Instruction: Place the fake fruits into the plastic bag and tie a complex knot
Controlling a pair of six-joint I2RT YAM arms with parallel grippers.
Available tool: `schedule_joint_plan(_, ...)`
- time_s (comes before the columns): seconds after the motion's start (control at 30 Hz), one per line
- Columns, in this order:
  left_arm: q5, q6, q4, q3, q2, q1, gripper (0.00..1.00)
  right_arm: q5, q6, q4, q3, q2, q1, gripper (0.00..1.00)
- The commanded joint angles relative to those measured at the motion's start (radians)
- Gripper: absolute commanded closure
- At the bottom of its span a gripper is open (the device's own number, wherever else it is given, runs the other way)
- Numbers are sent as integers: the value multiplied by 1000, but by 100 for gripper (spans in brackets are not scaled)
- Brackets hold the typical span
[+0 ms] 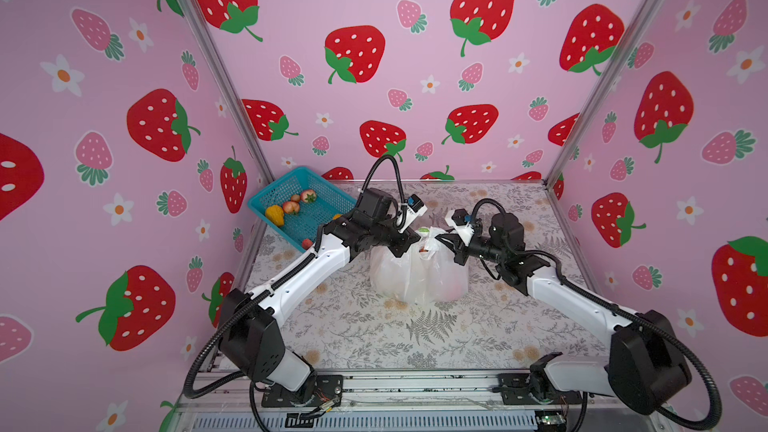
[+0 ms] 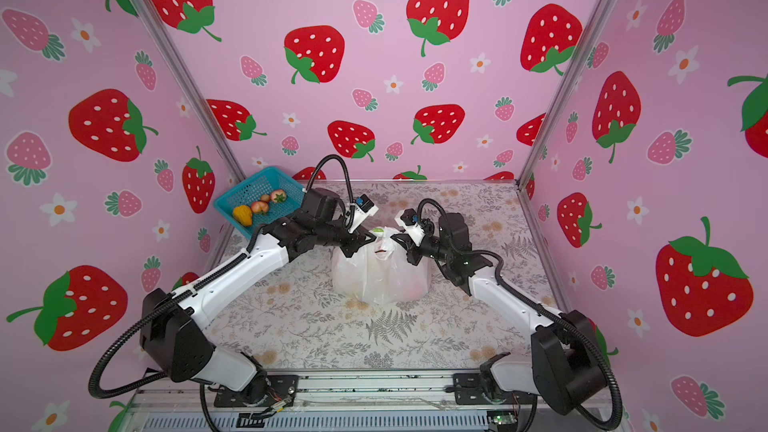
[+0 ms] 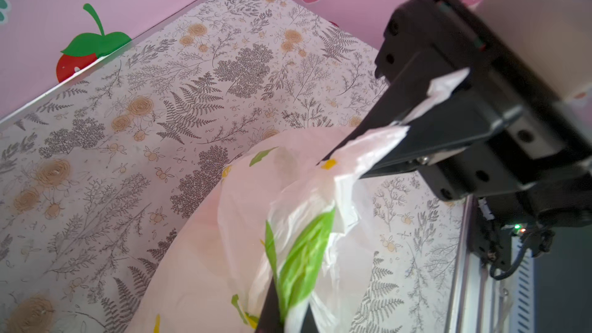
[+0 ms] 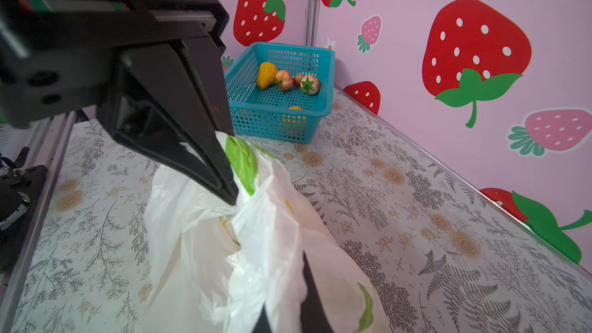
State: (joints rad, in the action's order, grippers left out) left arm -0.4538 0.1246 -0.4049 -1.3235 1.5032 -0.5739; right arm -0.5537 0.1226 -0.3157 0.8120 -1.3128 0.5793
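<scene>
L gripper (image 1: 411, 241) and R gripper (image 1: 444, 238) were each clamped shut on a handle of the plastic bag (image 1: 415, 278), which stood mid table (image 1: 374, 338) directly btwn them, handles stretched L-R, both arms equally near.

This is a robot test booth. Pink walls (image 1: 374, 89) printed with strawberries and flowers close in a small surface (image 1: 374, 338) covered in fern-patterned paper. Bare aluminium posts (image 1: 220, 64) mark the corners. Two robot arms (image 1: 299, 280) are bolted to a metal rail (image 1: 415, 384) at the front.
</scene>
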Motion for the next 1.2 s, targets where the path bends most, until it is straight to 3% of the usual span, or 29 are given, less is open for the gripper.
schedule_joint_plan(0.0,-44,-195,133,26,-57,3,100,137,10,-30,-15,8,36,100)
schedule_joint_plan(0.27,-46,-452,312,149,-108,-28,100,400,-206,-269,-61,-40,129,100)
schedule_joint_plan(0.4,3,-528,365,187,-120,-51,100,510,-311,-360,-75,-76,166,100)
schedule_joint_plan(0.63,48,-641,531,289,-115,-81,99,583,-516,-593,-130,-114,180,100)
schedule_joint_plan(0.73,79,-661,617,327,-119,-109,95,536,-560,-667,-128,-136,169,100)
schedule_joint_plan(0.93,81,-661,707,362,-108,-139,77,261,-652,-802,-121,-179,76,100)
schedule_joint_plan(1.17,-21,-644,738,395,-93,-130,59,-46,-713,-991,-143,-242,-3,100)
